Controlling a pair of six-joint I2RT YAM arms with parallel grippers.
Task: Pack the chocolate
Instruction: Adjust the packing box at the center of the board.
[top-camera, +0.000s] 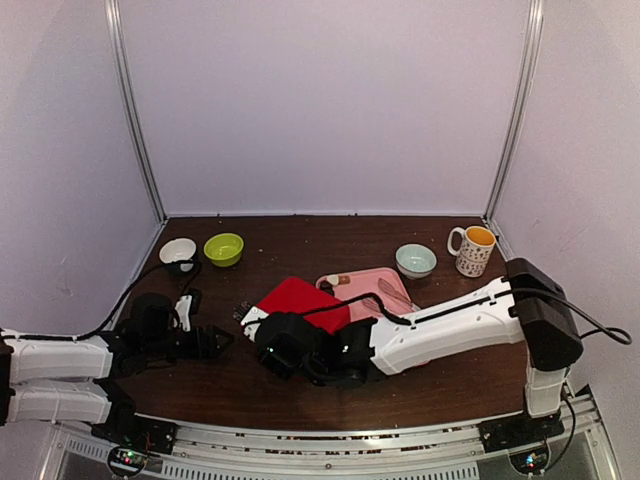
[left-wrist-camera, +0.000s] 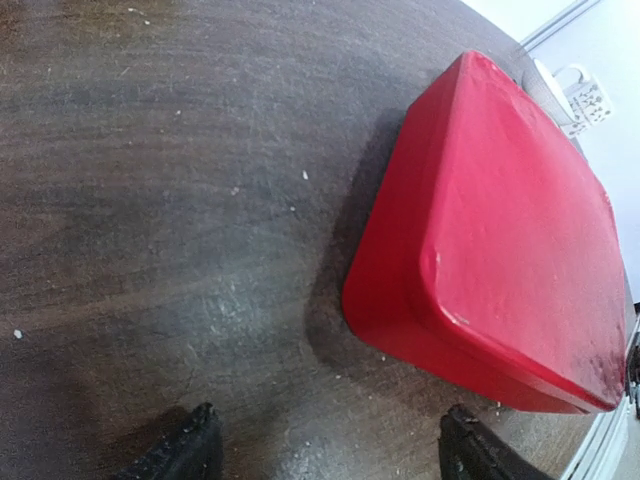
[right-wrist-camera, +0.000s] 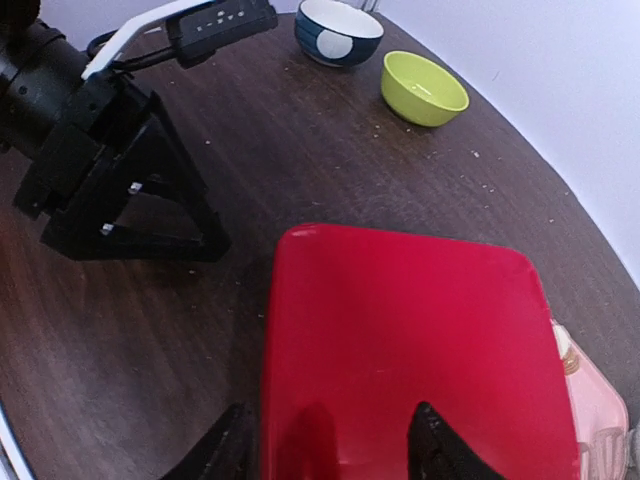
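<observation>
Chocolate cannot be made out in any view. Red box (top-camera: 300, 300) lies flat mid-table (top-camera: 330, 240). Left gripper (left-wrist-camera: 330, 450) sits low beside it, jaws wide, nothing between. Right gripper (right-wrist-camera: 330, 440) hangs over the box's near edge, jaws parted, gripping nothing.

My top camera looks down from above and behind my arm bases, taking in the whole table (top-camera: 330, 235) up to the back wall. My left wrist camera sits low and close, with the red box (left-wrist-camera: 500, 230) on the frame's right. My right wrist camera looks steeply down on that box from close above, with my left tool (right-wrist-camera: 200, 240) at upper left. All three views share the box.
</observation>
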